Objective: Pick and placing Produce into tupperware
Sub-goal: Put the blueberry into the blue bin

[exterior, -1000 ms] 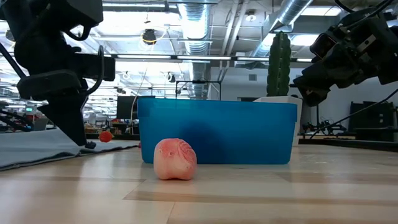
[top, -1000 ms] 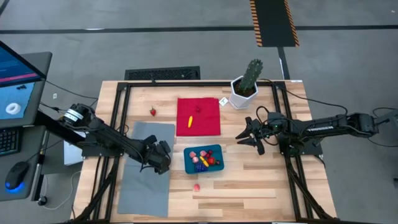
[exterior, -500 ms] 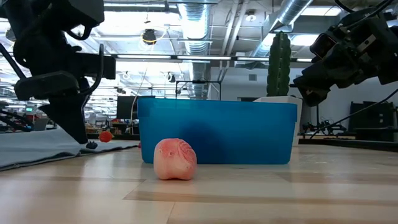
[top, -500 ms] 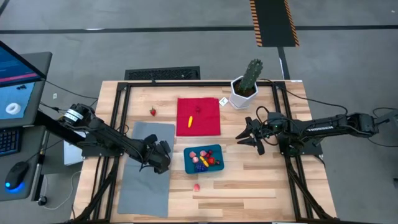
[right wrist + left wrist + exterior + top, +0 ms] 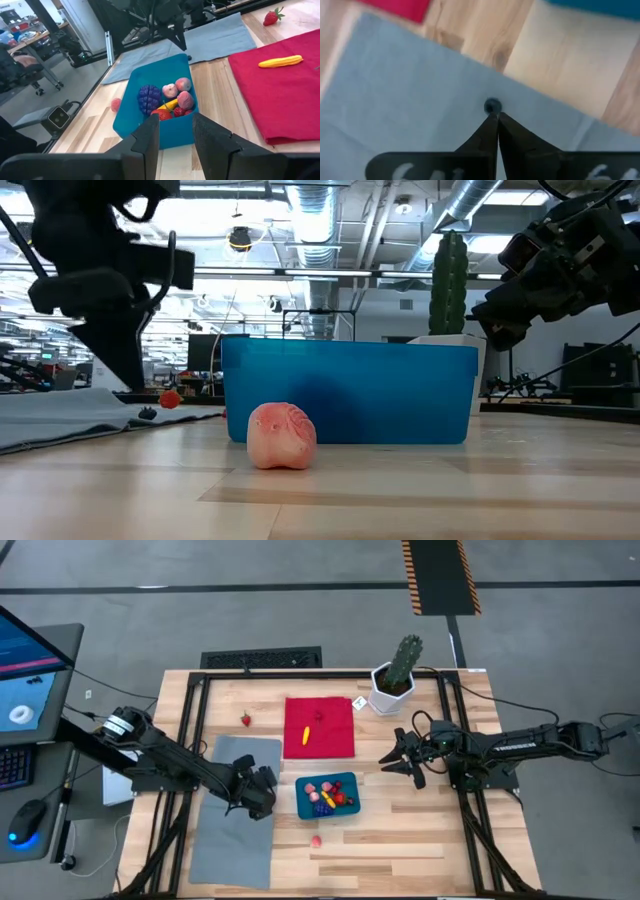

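- Left gripper (image 5: 262, 792) hangs over the right edge of the grey mat (image 5: 232, 810), just left of the tupperware (image 5: 326, 796); its fingers (image 5: 492, 131) are pressed tight together, their tips just above a tiny dark round piece (image 5: 492, 105) lying on the mat. They do not pinch it.
- Right gripper (image 5: 400, 762) waits above bare wood to the right of the tupperware, its fingers (image 5: 150, 135) spread apart with nothing between them.
- Shallow and teal-blue, the tupperware is a rectangle with rounded corners and sits on the wooden table (image 5: 420, 830) just below the red cloth (image 5: 319, 727).
- Inside it lies a heap of small produce: a dark blue-purple cluster (image 5: 148, 98), three pink pieces (image 5: 177, 90), a yellow banana-like piece (image 5: 169, 104) and red strawberries (image 5: 162, 114).
- One pink wrinkled piece (image 5: 281, 436) rests on the table just in front of the tupperware, on the side away from the cloth.
- On the red cloth lie a yellow banana-like piece (image 5: 305, 735) and a small red piece (image 5: 320, 714).
- A lone strawberry (image 5: 246, 720) sits on the wood left of the cloth, above the mat.
- A green cactus in a white pot (image 5: 395, 677) stands near the cloth's far right corner.
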Action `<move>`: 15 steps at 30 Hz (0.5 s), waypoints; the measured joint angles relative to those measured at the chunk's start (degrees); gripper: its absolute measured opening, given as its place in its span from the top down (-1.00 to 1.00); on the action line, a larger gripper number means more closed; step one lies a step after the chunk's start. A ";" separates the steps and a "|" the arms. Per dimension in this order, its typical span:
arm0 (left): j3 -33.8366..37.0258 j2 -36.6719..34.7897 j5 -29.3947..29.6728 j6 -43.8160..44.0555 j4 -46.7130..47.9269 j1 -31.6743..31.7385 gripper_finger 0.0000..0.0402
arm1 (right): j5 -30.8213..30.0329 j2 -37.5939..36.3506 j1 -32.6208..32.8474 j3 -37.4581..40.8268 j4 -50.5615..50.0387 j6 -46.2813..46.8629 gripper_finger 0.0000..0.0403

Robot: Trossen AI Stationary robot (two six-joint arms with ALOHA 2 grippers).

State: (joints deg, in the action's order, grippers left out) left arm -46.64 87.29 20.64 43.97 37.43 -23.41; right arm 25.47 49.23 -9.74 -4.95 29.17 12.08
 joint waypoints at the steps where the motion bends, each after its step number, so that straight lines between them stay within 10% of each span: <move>1: 0.27 0.02 -0.80 0.00 0.04 0.22 0.97 | 0.00 -0.01 0.00 0.00 0.00 0.01 0.30; 15: 0.36 0.02 -0.28 -4.76 -5.54 0.97 0.23 | 0.01 -0.02 0.00 0.00 0.00 0.04 0.30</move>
State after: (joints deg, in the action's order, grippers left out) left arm -46.28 87.31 20.36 39.20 31.90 -22.44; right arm 25.47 49.21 -9.74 -4.95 29.17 12.12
